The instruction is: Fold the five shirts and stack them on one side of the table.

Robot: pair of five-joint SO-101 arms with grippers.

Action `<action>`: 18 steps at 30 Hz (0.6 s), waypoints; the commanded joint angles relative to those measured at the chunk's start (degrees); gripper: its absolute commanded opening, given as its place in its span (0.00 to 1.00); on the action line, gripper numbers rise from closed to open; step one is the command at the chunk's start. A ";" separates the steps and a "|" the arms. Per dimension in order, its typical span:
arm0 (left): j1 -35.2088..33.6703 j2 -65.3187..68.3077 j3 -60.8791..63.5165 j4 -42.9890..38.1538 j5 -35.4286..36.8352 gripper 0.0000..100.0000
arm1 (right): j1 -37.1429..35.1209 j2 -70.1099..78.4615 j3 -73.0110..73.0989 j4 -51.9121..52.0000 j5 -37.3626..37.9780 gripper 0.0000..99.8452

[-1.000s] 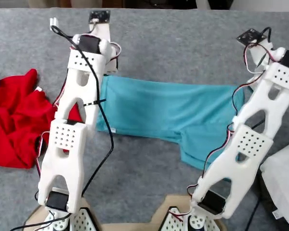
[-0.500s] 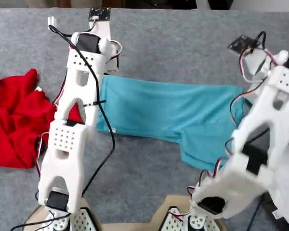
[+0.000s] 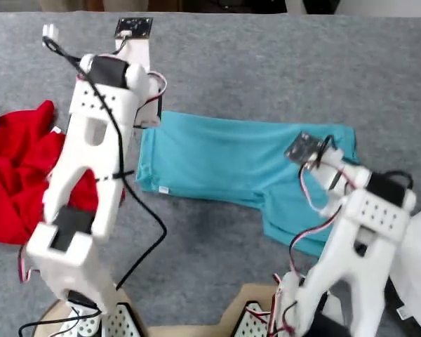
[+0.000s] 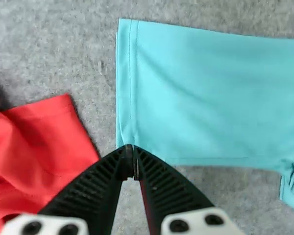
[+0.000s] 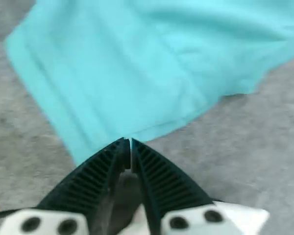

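While the last second ran, you drew your right arm back and your left arm up off the teal short-sleeved jersey shirt (image 3: 245, 161).

- Right arm: it was stretched out to the shirt's far right corner and is now folded in toward its base. The right claw (image 5: 128, 146) hangs over the shirt's near right edge by the sleeve.
- Left arm: it swung slightly outward, so the high view now shows the shirt's left hem uncovered. The left claw (image 4: 132, 157) hangs over that hem, just beside the red crumpled shirt (image 3: 21, 182).
- Both claws: tips together, with nothing pinched as far as the wrist views show.

Shirt position: unchanged, mid grey felt-like surface (image 3: 266, 63). It lies as a long band with one sleeve jutting toward the bases.

Judgement: a lengthwise fold looks done and released. The sleeve tuck and cross-folds remain before you can stack. The red shirt is an untouched heap at the left. A white cloth (image 3: 415, 260) sits at the right edge, and I cannot tell whether it is a folded shirt.

Materials:
- Teal shirt: thin, smooth and limp, with a stitched double hem. It lies flat with soft ripples and will likely sag if you pinch a single layer.
- Red shirt: similar weight, bunched in deep creases.
- Surface: napped and fibrous. It probably grips fabric, so dragging may bunch it.
- Claws: black ribbed plastic, tapering to points.
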 commanded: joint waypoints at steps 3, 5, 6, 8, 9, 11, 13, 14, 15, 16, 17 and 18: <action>-0.09 -14.73 18.81 -8.53 -1.67 0.02 | -0.13 -3.56 5.93 -1.23 0.88 0.11; 0.00 -18.33 25.76 -11.25 -3.60 0.02 | -0.13 -3.56 7.16 -1.23 1.76 0.11; -0.26 -20.00 29.19 -12.66 -3.78 0.02 | -0.13 -3.56 7.96 -1.32 2.55 0.11; -0.62 -23.08 35.16 -15.47 -4.13 0.02 | -0.13 -3.56 9.71 -2.37 3.78 0.11; -0.97 -24.48 37.63 -16.44 -4.22 0.02 | -0.04 -3.56 10.86 -3.60 4.04 0.11; -1.23 -26.86 41.14 -17.85 -5.63 0.02 | 0.84 -3.56 13.23 -6.77 4.13 0.12; -1.41 -28.70 43.16 -18.55 -6.86 0.02 | 2.33 -3.56 14.81 -8.88 5.89 0.12; -1.49 -29.14 43.43 -18.64 -7.03 0.02 | 2.77 -3.56 15.25 -9.14 6.68 0.12; -1.49 -29.49 43.69 -18.64 -7.12 0.02 | 2.95 -3.47 15.87 -9.32 7.21 0.12; -1.85 -29.49 43.87 -18.99 -7.12 0.02 | 3.03 -3.47 16.40 -9.41 7.74 0.12; -2.11 -29.41 43.96 -19.43 -7.12 0.02 | 3.03 -3.47 16.84 -9.49 8.00 0.12; -2.37 -29.23 43.96 -19.69 -7.03 0.02 | 3.03 -3.47 17.36 -10.11 8.09 0.12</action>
